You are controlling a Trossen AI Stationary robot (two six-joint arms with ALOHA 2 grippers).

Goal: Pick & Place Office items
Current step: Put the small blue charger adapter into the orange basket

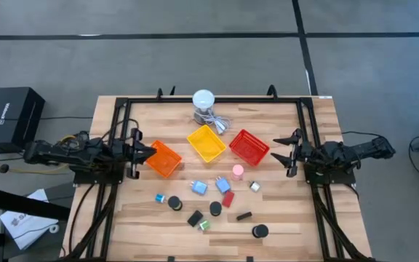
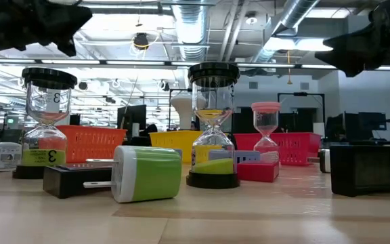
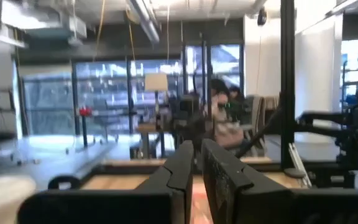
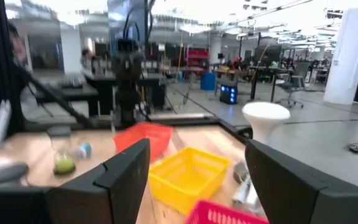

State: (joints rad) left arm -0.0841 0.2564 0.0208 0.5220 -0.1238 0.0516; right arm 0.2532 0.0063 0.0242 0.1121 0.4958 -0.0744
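Office items all lie loose on the table — none in the orange basket — left gripper clenched empty, right gripper released.

My two arms are dark, jointed and bulky, trailing black cables; my left gripper and right gripper end in flat black fingers.

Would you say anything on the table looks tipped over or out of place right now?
Mostly no. In the low view, the green-and-white cylinder lies on its side while the sand timers beside it stand upright. The baskets sit level in a row.
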